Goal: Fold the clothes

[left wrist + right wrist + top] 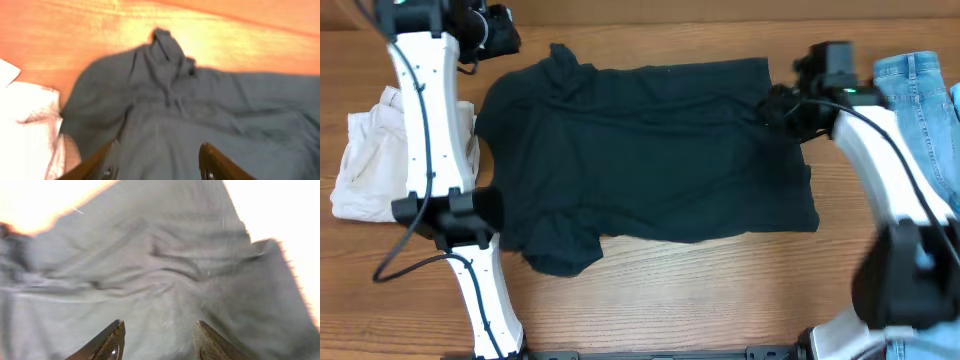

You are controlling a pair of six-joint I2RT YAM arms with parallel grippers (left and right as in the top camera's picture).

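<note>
there, left gripper [156, 152] and right gripper [160, 327] agape over t-shirt [650, 150]

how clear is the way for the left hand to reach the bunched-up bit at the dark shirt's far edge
Likely yes: the left hand is open over the dark shirt, and the bunched-up bit lies ahead of its fingers with nothing between. The beige shorts sit off to the side.
</note>
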